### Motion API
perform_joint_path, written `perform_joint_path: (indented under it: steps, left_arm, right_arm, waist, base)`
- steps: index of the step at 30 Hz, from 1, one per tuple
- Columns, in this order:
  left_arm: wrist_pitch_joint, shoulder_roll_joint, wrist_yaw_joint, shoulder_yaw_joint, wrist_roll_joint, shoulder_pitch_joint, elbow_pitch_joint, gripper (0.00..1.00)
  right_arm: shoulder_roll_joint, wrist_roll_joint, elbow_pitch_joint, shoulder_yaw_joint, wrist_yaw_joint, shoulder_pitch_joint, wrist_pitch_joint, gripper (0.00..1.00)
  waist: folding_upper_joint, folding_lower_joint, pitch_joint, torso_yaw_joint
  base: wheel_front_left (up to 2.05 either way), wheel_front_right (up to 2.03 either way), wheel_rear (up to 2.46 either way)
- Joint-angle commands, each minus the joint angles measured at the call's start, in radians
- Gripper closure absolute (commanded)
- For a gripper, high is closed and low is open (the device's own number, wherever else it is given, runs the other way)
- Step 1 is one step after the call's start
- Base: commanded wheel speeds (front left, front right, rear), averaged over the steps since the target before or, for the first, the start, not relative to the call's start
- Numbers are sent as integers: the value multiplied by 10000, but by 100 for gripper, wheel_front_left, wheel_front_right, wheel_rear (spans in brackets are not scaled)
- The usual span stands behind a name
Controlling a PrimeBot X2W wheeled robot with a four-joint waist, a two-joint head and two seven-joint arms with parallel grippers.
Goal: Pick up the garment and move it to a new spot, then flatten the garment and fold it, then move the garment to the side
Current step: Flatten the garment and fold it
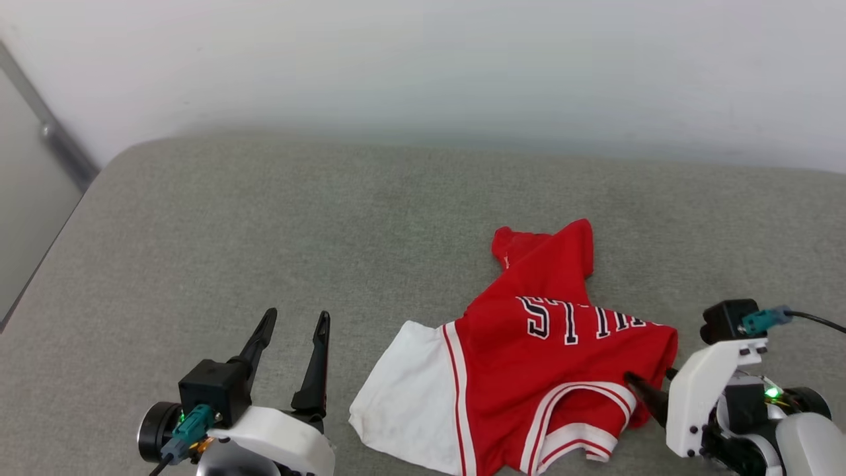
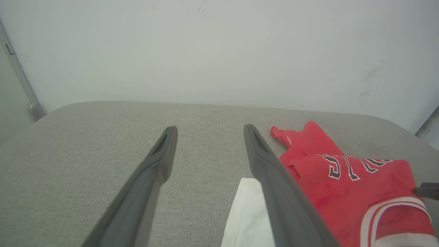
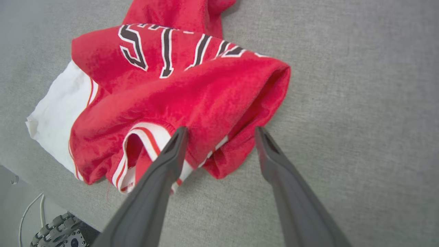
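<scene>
The garment (image 1: 542,370) is a red jersey with a white sleeve (image 1: 403,390), striped trim and black lettering. It lies crumpled on the grey cushion (image 1: 264,218), at its near right. My right gripper (image 1: 651,378) is open at the garment's right edge. In the right wrist view a red fold of the garment (image 3: 192,96) lies between the spread tips of the right gripper (image 3: 221,130), ungripped. My left gripper (image 1: 296,317) is open and holds nothing, over bare cushion left of the white sleeve. In the left wrist view the garment (image 2: 343,185) lies right of the left gripper (image 2: 210,128).
A pale wall (image 1: 423,66) rises behind the cushion's far edge. A grey metal strip (image 1: 46,125) runs down it at the far left. Past the cushion's near edge, the right wrist view shows floor with a white cable (image 3: 29,209) and a toothed wheel (image 3: 56,231).
</scene>
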Motion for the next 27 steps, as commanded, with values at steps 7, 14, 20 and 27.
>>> perform_joint_path:
  steps: [7, 14, 20, 27]
  left_arm:
    - [-204, -91, -133, 20, -44, -315, 239, 0]
    - [-302, -257, -244, -110, 11, -583, 382, 0]
    - [-384, -482, -470, -337, 12, -1032, 591, 0]
    - [-555, -725, -744, -468, -46, -1463, 990, 0]
  right_arm:
    - [-251, 669, 970, 564, -2, -1230, 107, 100]
    - [-631, 697, 891, 1322, -3, -2784, 55, 100]
    - [-372, 783, 1784, 2376, -2, -4477, 6, 100]
    - [387, 1053, 3254, 4735, -3, -5692, -616, 100]
  waist:
    - [-1, 0, 465, 473]
    - [-1, 0, 801, 758]
    - [-1, 0, 1328, 1226]
    - [-1, 0, 1924, 1536]
  base:
    - [0, 0, 0]
    - [0, 0, 0]
    - [0, 0, 0]
    - [0, 0, 0]
